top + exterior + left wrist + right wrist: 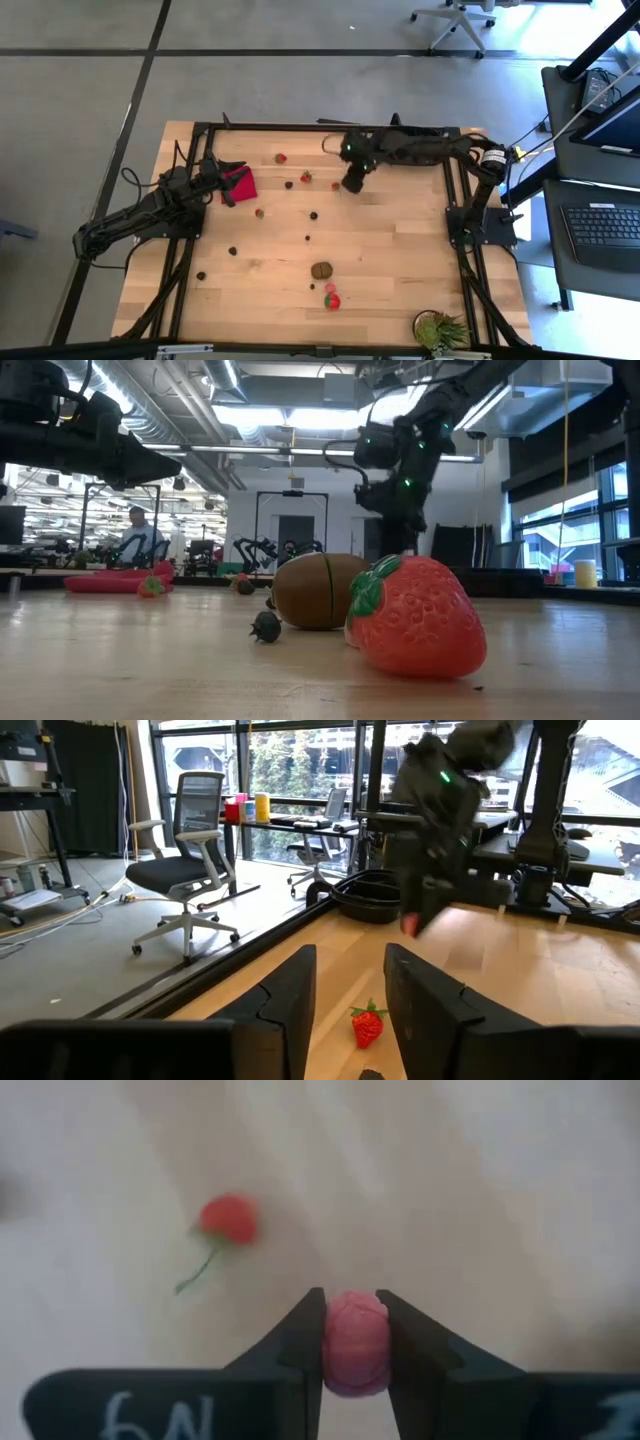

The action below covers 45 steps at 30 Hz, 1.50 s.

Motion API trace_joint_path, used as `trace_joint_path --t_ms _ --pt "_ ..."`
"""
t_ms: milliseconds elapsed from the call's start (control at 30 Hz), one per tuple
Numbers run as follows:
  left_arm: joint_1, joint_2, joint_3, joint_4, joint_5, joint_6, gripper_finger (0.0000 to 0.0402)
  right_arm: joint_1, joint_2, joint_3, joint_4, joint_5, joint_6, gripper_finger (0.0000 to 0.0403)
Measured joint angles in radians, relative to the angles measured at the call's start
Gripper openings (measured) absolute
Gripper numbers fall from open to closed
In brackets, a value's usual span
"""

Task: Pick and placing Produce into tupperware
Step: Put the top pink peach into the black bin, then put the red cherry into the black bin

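Wooden counter (pixel 400 260), high view: produce scattered mid-surface; right tool (pixel 352 185) at 12 o'clock, left tool (pixel 228 182) waits at 9 over red cloth (pixel 240 184). Black tupperware visible in left wrist view.

Low view: big strawberry (pixel 415 616) and brown lump (pixel 315 590) close up.

Left wrist: fingers (pixel 290 992) parted, empty.

Right wrist: tool clamped on pink-red piece (pixel 354 1340). Judgement: lift straight, keep the grip steady.

Strawberries (pixel 331 298), dark berries (pixel 313 215), brown lump (pixel 321 269) — scattered across the table.
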Motion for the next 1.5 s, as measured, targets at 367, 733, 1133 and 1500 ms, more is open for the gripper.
trace_joint_path --t_ms 367,733,1133,1500 --pt "0.0 0.0 0.0 0.0 0.0 0.0 0.012 -0.263 -0.002 0.268 -0.368 -0.004 -0.013 0.0082" --pt "0.0 0.0 0.0 0.0 0.0 0.0 0.01 -0.487 -0.004 0.182 -0.404 -0.004 0.055 0.0082" --pt "0.0 0.0 0.0 0.0 0.0 0.0 0.0081 -0.495 -0.004 0.105 -0.357 -0.004 0.039 0.0119" --pt "0.0 0.0 0.0 0.0 0.0 0.0 0.0064 -0.495 -0.004 0.105 -0.354 -0.004 0.046 0.02"
